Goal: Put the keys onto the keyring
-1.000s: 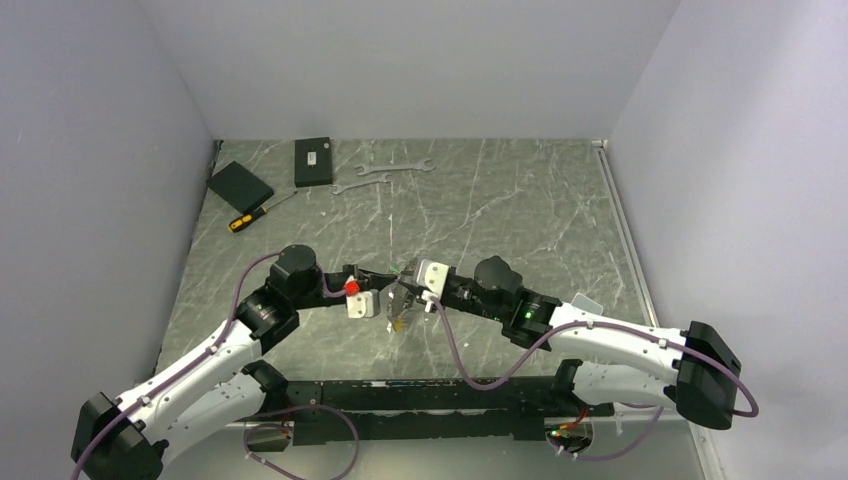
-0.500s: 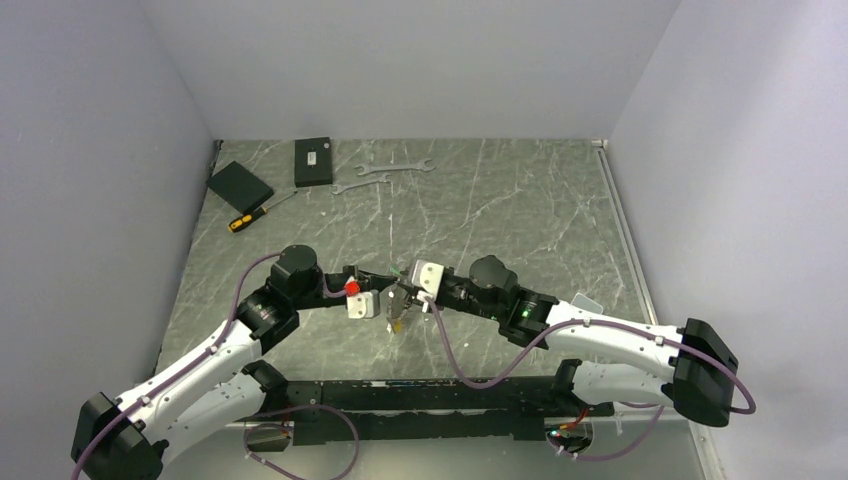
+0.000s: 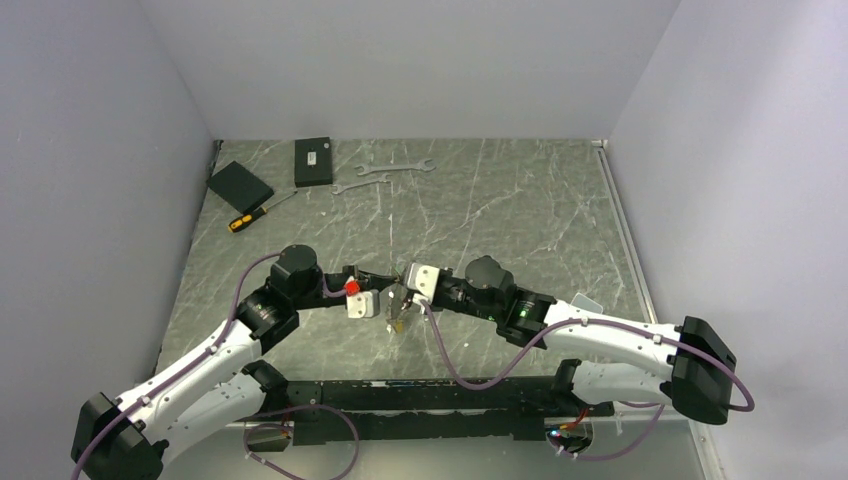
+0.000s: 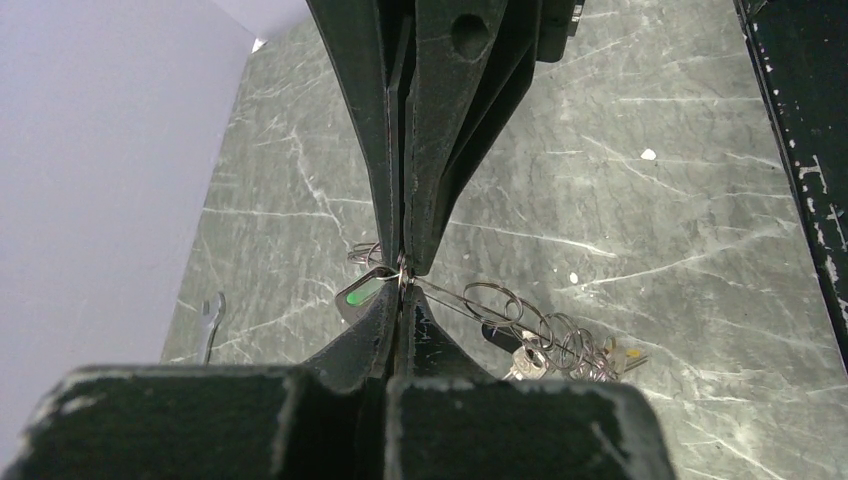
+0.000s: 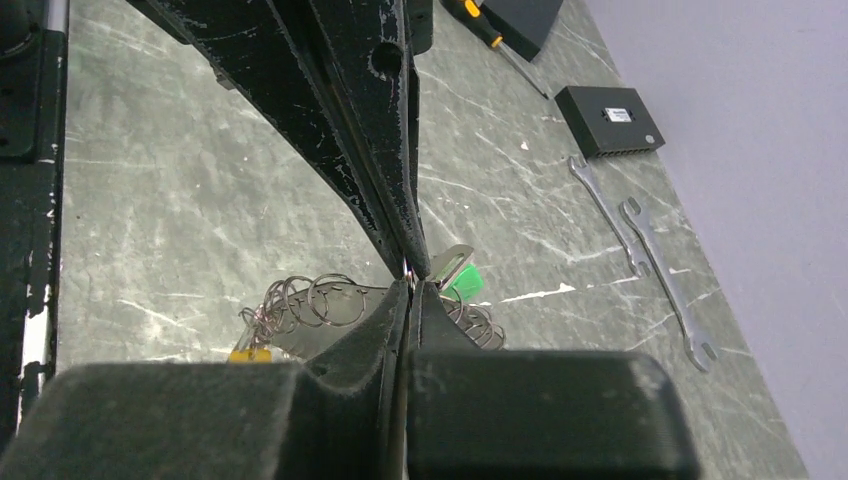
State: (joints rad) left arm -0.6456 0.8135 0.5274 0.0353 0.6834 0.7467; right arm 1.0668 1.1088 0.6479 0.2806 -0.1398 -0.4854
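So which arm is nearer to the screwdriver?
Left. The left arm lies on the same side of the table as the screwdriver, its elbow close to it; the right arm lies on the opposite side.

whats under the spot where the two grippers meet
The green tag and a chain of wire rings lying along the table. What the left gripper and right gripper pinch is covered.

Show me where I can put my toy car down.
The table is bare on the right, from the wrenches to the right wall. Crowded: the far left corner, with black boxes and screwdriver, and the middle, where the left end effector and right end effector meet at the keys.
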